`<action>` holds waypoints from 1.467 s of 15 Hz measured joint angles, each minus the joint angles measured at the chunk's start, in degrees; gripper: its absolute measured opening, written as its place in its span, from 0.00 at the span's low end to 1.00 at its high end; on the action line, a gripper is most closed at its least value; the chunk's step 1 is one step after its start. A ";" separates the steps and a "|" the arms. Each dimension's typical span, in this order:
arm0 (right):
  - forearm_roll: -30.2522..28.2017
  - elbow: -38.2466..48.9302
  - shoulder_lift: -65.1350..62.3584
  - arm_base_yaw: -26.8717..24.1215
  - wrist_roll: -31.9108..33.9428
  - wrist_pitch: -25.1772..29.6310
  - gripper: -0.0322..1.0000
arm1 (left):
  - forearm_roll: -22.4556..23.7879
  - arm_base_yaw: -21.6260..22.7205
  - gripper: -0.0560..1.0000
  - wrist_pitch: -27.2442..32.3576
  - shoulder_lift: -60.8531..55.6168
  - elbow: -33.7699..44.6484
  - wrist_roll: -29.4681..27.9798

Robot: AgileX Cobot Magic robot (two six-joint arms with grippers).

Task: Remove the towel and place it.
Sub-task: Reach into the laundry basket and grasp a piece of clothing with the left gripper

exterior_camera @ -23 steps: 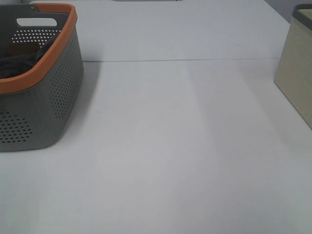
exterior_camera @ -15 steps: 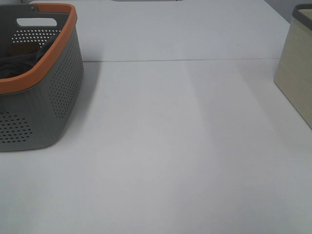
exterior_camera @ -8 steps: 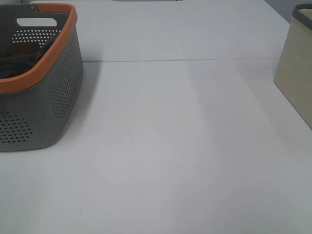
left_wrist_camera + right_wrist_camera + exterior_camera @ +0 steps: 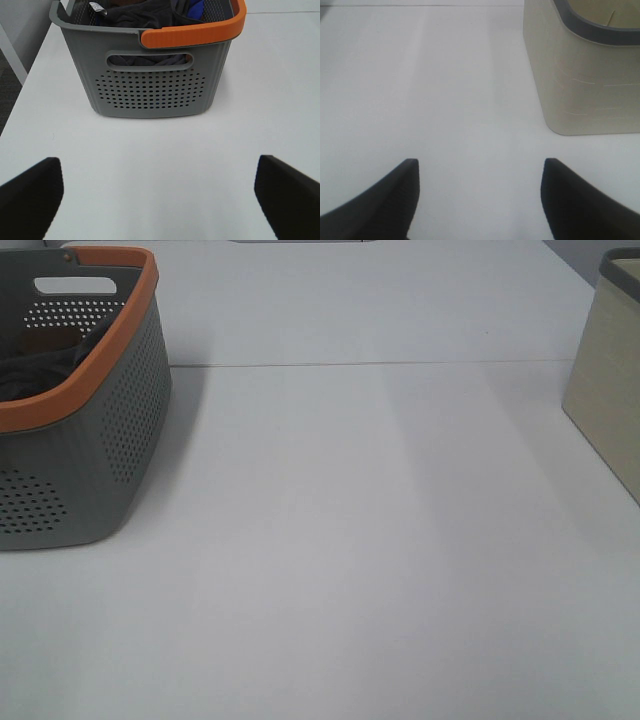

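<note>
From the high camera, neither of your arms was in sight. The grey basket [image 4: 110, 440] with the orange rim stood at the left edge of the white table [image 4: 350, 540]. Dark folds of the towel [image 4: 40, 375] showed inside it, below the rim. A beige bin [image 4: 610, 390] stood at the right edge, well apart from the basket, with bare tabletop between them.

In the left wrist view, your left gripper [image 4: 160, 197] hung over the table facing the basket's perforated end wall and its handle slot. Its two dark fingers [image 4: 30, 195] were spread wide, with only tabletop between them and nothing in their hold. The basket [image 4: 150, 95] was ahead of the fingers and not touched by them. The towel [image 4: 140, 12] lay crumpled inside, its small white tag [image 4: 97, 7] showing near one end of the basket. A blue cloth [image 4: 192, 9] lay beside the towel, toward the orange side of the rim.

In the right wrist view, your right gripper [image 4: 480, 200] hung over bare table, its fingers [image 4: 380, 200] parted and holding nothing. The bin [image 4: 580, 85], with its dark grey rim, stood ahead and to one side, clear of the fingers. No towel appeared in this view.
</note>
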 joint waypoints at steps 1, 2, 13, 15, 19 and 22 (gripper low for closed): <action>0.00 0.00 0.00 0.00 0.00 0.00 0.63 | 0.00 0.00 0.98 0.00 0.00 0.00 0.00; 0.00 0.00 0.00 0.00 0.00 0.00 0.63 | 0.00 0.00 0.98 0.00 0.00 0.00 0.00; 0.00 0.00 0.00 0.00 0.00 0.00 0.63 | 0.00 0.00 0.98 0.00 0.00 0.00 0.00; 0.00 0.00 0.00 0.00 0.00 0.00 0.63 | 0.00 0.00 0.98 0.00 0.00 0.00 0.00; 0.00 0.00 0.00 0.00 0.00 0.00 0.63 | 0.00 0.00 0.98 0.00 0.00 0.00 0.00; 0.00 0.00 0.00 0.00 0.00 0.00 0.63 | 0.00 0.00 0.98 0.00 0.00 0.00 0.00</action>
